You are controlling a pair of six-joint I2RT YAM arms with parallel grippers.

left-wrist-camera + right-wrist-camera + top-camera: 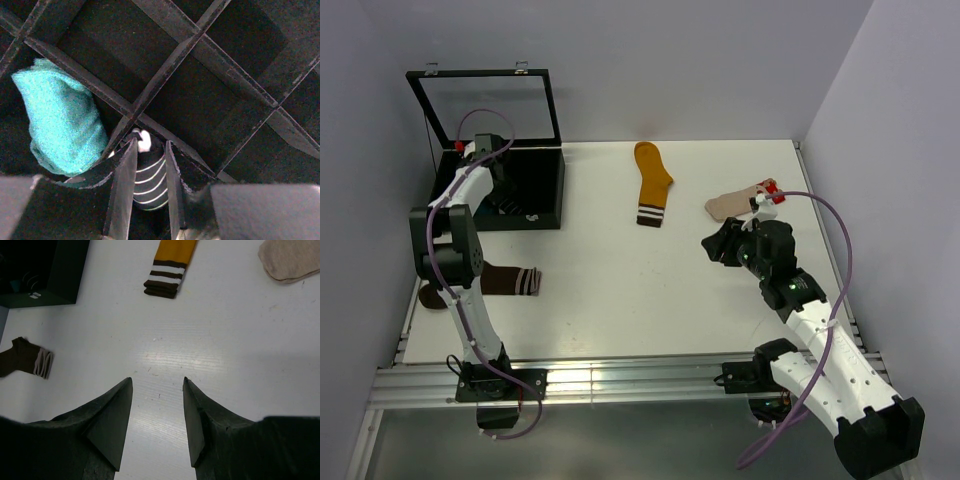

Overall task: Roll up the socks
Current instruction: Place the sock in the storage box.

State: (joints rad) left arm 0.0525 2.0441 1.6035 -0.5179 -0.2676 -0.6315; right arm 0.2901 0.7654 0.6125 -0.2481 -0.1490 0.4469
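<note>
My left gripper (150,142) reaches down into the black divided box (170,65), shut on a rolled black-and-white striped sock (149,180) that fills the gap between its fingers. A rolled teal sock (60,120) sits in the compartment to the left. From above, the left gripper (500,192) is inside the box (545,190). My right gripper (158,380) hovers open over bare table with nothing in it. On the table lie a mustard sock (652,180), a beige sock (730,205), and a brown sock (505,280).
The box's clear lid (485,105) stands open at the back left. In the right wrist view the mustard sock (170,260), the beige sock (290,260), the brown sock (25,362) and the box corner (55,270) show. Walls close the left, back and right.
</note>
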